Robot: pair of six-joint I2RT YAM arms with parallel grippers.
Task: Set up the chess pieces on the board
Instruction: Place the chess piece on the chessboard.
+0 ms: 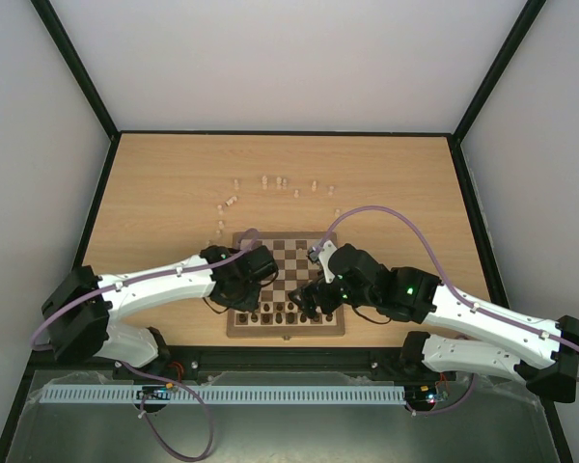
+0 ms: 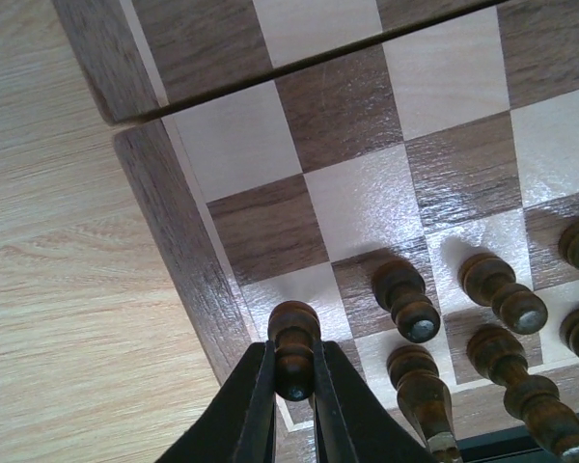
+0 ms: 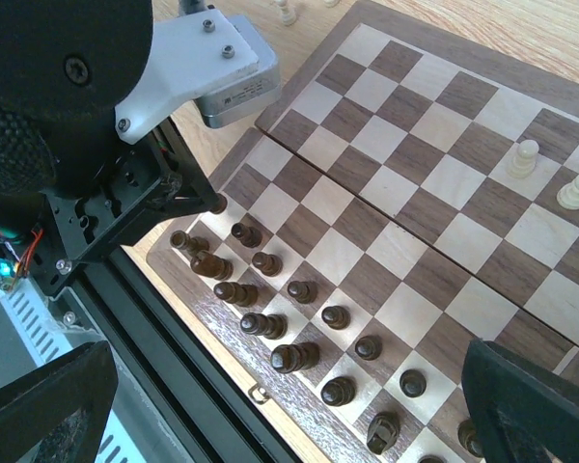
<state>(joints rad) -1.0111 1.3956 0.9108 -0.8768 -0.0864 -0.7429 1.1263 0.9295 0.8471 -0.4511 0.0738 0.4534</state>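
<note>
The board (image 1: 291, 258) lies between my arms, and also shows in the left wrist view (image 2: 347, 125) and the right wrist view (image 3: 415, 164). Dark brown chess pieces (image 3: 299, 289) fill most of its two near rows. My left gripper (image 2: 292, 355) is shut on a dark pawn (image 2: 294, 328), just above the near-left corner squares; it also shows in the top view (image 1: 245, 301). My right gripper (image 3: 289, 371) is open and empty above the near rows, and also shows in the top view (image 1: 314, 297). Two pale pieces (image 3: 527, 158) stand on far squares.
Several pale pieces (image 1: 270, 183) stand or lie scattered on the tabletop (image 1: 164, 193) beyond the board. A black rail (image 3: 164, 347) runs along the board's near edge. The left arm's wrist (image 3: 96, 116) hangs close over the board's near-left corner.
</note>
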